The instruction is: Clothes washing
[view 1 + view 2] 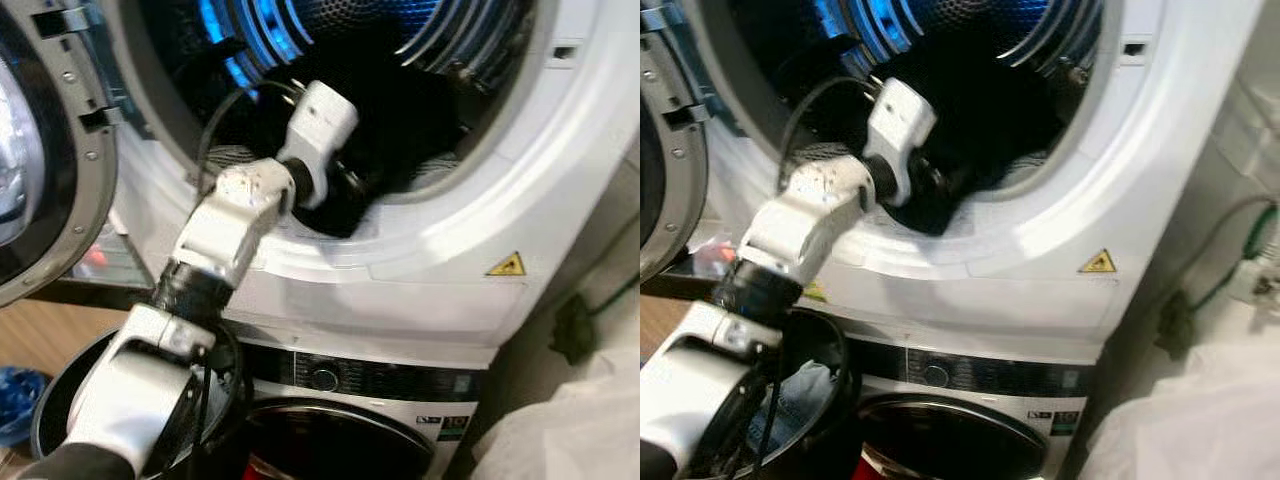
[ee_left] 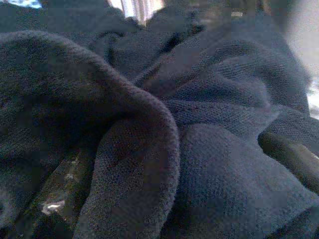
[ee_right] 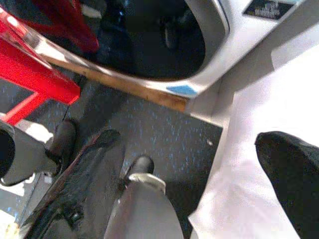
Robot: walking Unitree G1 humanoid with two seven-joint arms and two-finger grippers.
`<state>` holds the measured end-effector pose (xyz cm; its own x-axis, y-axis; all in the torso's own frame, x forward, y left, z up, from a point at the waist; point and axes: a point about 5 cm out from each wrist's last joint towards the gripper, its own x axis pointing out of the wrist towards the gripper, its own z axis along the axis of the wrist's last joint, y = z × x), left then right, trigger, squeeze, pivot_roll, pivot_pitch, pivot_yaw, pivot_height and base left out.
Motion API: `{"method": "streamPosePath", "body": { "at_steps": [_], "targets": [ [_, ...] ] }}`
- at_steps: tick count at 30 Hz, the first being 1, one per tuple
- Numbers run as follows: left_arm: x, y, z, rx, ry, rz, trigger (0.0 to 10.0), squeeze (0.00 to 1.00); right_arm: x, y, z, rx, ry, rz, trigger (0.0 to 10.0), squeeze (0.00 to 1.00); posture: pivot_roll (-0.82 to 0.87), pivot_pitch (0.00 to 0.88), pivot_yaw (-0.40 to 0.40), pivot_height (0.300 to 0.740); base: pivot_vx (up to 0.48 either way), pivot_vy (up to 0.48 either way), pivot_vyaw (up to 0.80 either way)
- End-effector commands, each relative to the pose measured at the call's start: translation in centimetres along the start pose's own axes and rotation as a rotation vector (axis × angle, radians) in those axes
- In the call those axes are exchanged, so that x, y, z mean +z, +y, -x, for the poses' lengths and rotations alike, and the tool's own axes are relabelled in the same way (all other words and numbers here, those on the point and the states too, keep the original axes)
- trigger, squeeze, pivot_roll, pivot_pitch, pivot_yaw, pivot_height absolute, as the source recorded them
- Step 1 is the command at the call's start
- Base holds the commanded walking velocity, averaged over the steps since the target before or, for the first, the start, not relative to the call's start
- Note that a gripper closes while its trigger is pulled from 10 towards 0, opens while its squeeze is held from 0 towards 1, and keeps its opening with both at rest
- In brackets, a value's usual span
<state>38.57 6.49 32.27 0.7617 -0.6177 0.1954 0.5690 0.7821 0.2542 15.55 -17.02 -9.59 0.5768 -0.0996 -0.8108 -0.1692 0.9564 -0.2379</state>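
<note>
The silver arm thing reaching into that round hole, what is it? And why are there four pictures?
That is a robot's left arm. It reaches into the round opening of a dryer, the top one of two stacked laundry machines. The drum inside glows blue.

The two wide pictures come from the robot's head, like two eyes looking down. The other two come from little cameras on its wrists.

The left wrist picture looks along the left hand, which is buried in dark knitted clothing. One black finger peeks out on each side of the cloth, but I cannot tell whether the hand is squeezing it.

The right hand hangs low near the speckled floor, with its two black fingers apart and holding nothing. Below the dryer sits the washer door.
</note>
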Motion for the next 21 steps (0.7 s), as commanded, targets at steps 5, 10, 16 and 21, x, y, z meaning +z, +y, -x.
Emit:
{"method": "streamPosePath", "body": {
  "at_steps": [5,10,16,21],
  "targets": [
    [2.0,0.7,-0.5,-0.004,-0.104,0.024,10.0,0.0,0.4,0.1,-0.1,-0.004,-0.013,-0.008,10.0,0.0,0.08,0.0,0.08,0.74,0.0,0.0,0.0],
    [0.8,2.8,-1.0,0.105,0.068,-0.064,10.0,0.0,0.2,0.0,0.0,-0.003,-0.009,-0.007,10.0,0.0,0.08,0.0,0.082,0.74,0.0,0.0,0.0],
    [0.3,4.8,-1.0,0.173,0.139,-0.092,10.0,0.0,0.1,-0.2,0.0,-0.004,-0.008,-0.006,10.0,0.0,0.06,0.0,0.087,0.74,0.0,0.0,0.0],
    [1.4,5.2,-1.2,0.205,0.032,-0.078,10.0,0.0,-0.3,-0.3,0.1,-0.013,-0.01,-0.016,10.0,0.0,0.0,0.0,0.103,0.74,0.0,0.0,0.0]
  ]
}}
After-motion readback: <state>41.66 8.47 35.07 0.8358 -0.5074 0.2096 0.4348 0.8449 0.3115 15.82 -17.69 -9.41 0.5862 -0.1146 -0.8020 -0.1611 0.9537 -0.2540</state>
